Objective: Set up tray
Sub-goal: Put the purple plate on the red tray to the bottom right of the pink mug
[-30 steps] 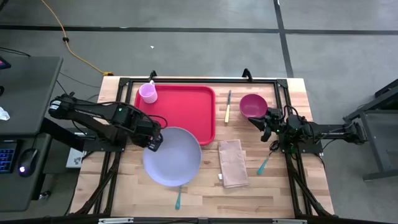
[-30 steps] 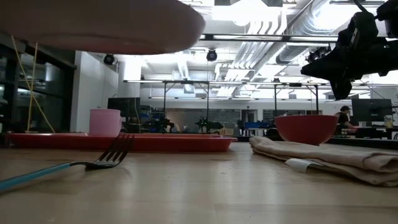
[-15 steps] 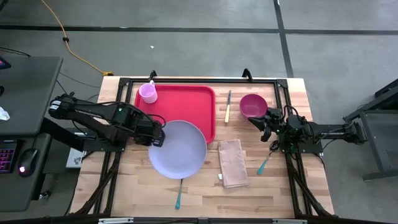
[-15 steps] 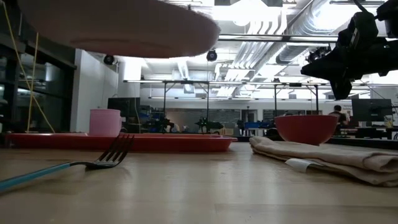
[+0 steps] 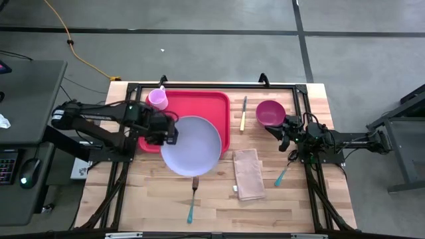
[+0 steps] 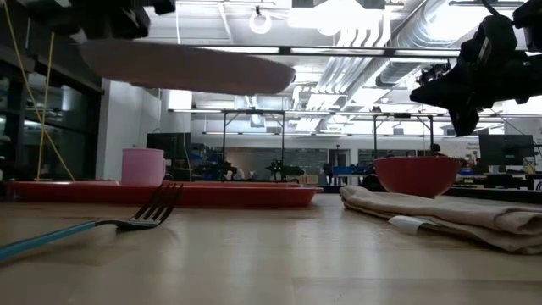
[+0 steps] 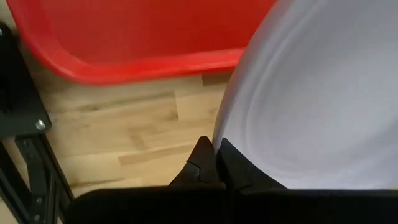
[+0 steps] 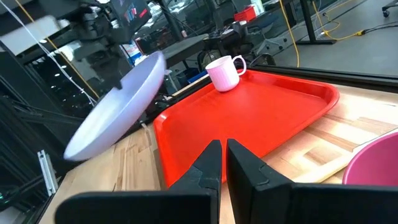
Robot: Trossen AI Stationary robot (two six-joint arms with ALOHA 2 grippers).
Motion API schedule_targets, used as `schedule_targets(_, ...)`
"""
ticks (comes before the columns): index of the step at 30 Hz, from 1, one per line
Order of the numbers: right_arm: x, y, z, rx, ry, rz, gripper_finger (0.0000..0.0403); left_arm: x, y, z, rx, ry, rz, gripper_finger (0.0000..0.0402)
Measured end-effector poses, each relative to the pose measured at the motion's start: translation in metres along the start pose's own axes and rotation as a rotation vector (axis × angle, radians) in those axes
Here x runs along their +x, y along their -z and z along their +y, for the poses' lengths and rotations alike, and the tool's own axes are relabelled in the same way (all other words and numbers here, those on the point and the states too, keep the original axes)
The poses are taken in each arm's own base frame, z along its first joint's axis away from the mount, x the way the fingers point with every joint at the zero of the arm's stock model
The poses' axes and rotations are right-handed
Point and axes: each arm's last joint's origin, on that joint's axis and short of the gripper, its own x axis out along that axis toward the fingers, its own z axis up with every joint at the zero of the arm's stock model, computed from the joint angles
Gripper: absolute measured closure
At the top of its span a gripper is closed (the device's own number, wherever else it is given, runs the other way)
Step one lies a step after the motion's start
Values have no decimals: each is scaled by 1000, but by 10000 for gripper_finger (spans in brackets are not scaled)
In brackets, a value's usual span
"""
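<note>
The red tray [image 5: 197, 111] lies flat on the table's far left part, with a pink mug [image 5: 158, 99] on its far left corner. My left gripper [image 5: 171, 131] is shut on the round lavender plate [image 5: 192, 145], held in the air over the tray's near edge; the low view shows the plate [image 6: 186, 66] well above the table. My right gripper [image 5: 279, 130] hovers shut beside the magenta bowl [image 5: 269, 112], touching nothing. In the right wrist view the plate [image 8: 118, 107] hangs tilted left of the tray [image 8: 249, 118]. My left gripper pinches the plate's left rim [image 7: 219, 138] between its two fingers, pointing nearly straight down, its arm reaching in from the table's left. The plate is lifted clear of table and tray, roughly level with a slight tilt.
A teal fork [image 5: 192, 199] lies near the table's near edge, a folded beige napkin [image 5: 248, 173] right of the plate, a yellow-handled knife [image 5: 243, 114] between tray and bowl, a teal utensil [image 5: 283, 174] at the right. A black frame borders the table.
My left gripper has carried the plate toward the table's far edge and right, from over the fork to over the tray's near edge, staying shut on its rim. The fork, covered a second ago, now shows fully. The right arm has kept still.
</note>
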Motion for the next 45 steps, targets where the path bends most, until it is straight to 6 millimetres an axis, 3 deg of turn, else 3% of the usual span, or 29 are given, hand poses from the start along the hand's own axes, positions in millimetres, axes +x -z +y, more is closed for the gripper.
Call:
schedule_targets(10, 0, 1, 0, -3, -2, 16, 402, -4, -52, 11, -16, 8, -29, 390)
schedule_targets(22, 0, 2, -1, -4, 1, 19, 403, -10, -95, 33, -45, 52, -14, 390)
schedule_targets(34, 0, 2, -1, -3, 2, 20, 403, -16, -119, 52, -88, 123, 21, 390)
schedule_targets(45, 0, 2, -1, -1, 3, 21, 402, -18, -126, 60, -121, 183, 69, 390)
